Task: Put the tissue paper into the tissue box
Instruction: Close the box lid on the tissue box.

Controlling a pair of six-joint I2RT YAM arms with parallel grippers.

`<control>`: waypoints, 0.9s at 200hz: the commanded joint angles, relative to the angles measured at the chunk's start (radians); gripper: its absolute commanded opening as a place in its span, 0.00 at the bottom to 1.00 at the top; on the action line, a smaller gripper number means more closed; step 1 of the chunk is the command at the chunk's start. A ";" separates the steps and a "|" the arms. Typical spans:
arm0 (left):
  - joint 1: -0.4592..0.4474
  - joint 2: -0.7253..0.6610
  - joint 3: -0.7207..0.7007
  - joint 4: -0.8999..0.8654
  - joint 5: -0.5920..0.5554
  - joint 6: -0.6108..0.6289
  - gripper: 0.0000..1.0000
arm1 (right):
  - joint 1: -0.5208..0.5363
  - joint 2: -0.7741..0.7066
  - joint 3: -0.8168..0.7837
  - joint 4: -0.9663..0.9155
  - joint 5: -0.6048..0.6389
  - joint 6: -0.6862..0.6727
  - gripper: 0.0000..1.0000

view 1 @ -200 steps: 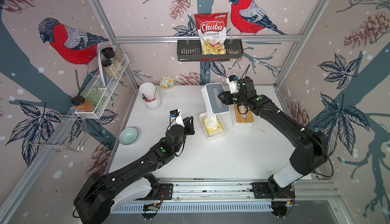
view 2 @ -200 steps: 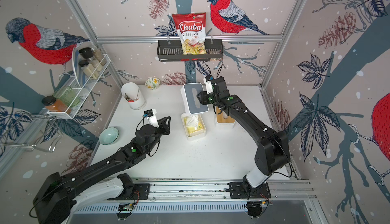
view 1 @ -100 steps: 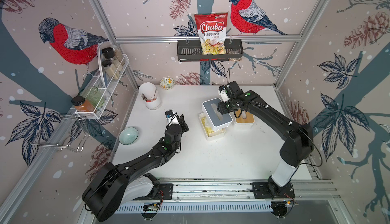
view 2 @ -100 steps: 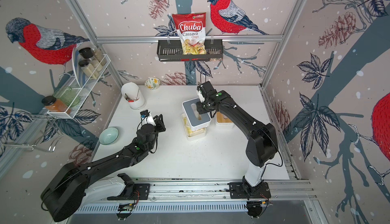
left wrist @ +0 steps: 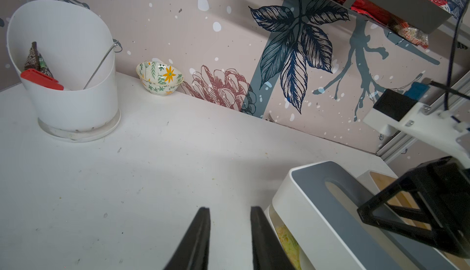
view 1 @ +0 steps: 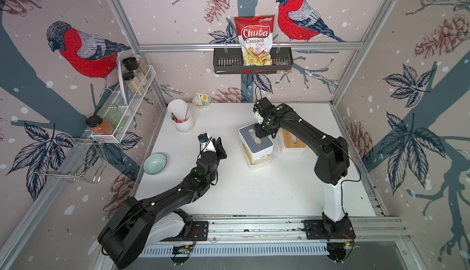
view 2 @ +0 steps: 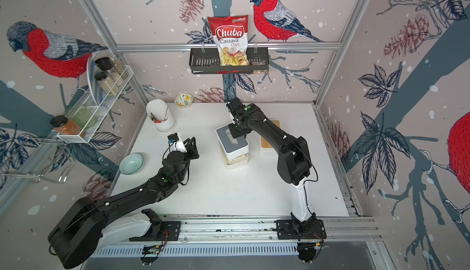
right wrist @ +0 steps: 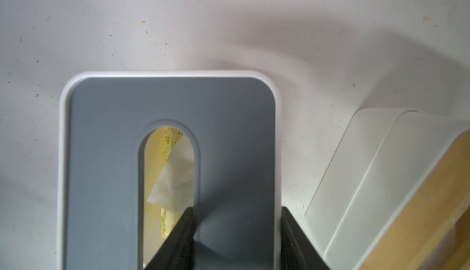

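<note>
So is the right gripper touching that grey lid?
Touching. The right wrist view shows the right gripper pinching the grey lid between its slot and edge.

White tissue box [view 1: 259, 160] just 12 o'clock of table [view 1: 254, 192] centre — grey-topped lid [view 1: 250, 139] tilted above it; tissue paper [right wrist: 173, 179] inside.

Left arm [view 1: 175, 197] and right arm [view 1: 305, 131] are matte black, with white base links [view 1: 333, 200] at seven and five o'clock, green lights [view 1: 281, 108] and thin dark cables [left wrist: 451, 52]; left gripper [left wrist: 230, 210] black.

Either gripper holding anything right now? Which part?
Right gripper clamps the tissue box cover by the strip between its slot and one long side: one finger in the slot, one outside. Left gripper holds nothing.
</note>
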 commanded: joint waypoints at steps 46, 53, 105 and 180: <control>0.004 0.000 -0.005 0.052 0.012 0.007 0.31 | 0.002 0.024 -0.014 -0.032 0.023 0.021 0.10; 0.004 0.001 -0.006 0.052 0.012 0.007 0.31 | 0.003 0.023 -0.022 -0.028 0.021 0.021 0.10; 0.004 0.012 -0.003 0.052 0.017 0.005 0.31 | -0.006 0.059 -0.020 -0.019 -0.004 0.015 0.10; 0.004 0.033 0.006 0.058 0.023 0.007 0.30 | -0.008 0.001 -0.016 -0.047 0.001 0.022 0.09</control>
